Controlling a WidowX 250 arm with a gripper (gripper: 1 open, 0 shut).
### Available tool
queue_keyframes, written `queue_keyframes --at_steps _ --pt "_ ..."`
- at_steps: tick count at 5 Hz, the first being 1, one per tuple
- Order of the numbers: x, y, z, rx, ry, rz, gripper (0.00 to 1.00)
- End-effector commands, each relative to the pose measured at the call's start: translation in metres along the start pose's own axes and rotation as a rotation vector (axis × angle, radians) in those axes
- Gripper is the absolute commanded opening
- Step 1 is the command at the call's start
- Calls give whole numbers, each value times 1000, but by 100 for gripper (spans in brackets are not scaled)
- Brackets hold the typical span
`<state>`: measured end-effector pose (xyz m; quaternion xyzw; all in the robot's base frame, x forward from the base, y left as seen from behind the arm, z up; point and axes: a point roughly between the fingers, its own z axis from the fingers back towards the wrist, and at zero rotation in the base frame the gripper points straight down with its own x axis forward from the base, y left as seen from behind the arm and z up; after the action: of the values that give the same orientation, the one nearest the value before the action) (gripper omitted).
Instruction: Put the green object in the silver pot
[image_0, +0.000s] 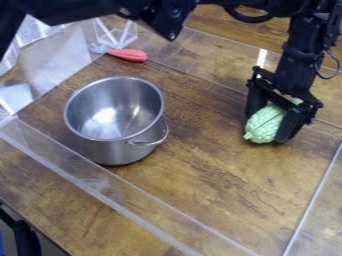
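Gripper (277, 108) low at table (181, 182), fingers closed around gourd (265, 124), one on either side; grip looks firm, though dark fingers partly hide contact. Gourd sits below and between fingertips, lower end showing. Pot (116, 120) well apart, to image-left of gripper; red item (128, 55) beyond pot.

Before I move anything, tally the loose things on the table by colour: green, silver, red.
Green: 1, the bumpy oval at the hand
Silver: 1, the pot
Red: 1, the small item near the far edge
Total: 3
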<state>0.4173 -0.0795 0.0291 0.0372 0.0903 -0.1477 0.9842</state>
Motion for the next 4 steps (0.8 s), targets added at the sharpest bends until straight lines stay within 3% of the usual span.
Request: queue_keyframes --at_steps 1,4 --pt "-4 13 16 -7 -50 33 0" --pt "-12 15 17 -24 -60 45 0"
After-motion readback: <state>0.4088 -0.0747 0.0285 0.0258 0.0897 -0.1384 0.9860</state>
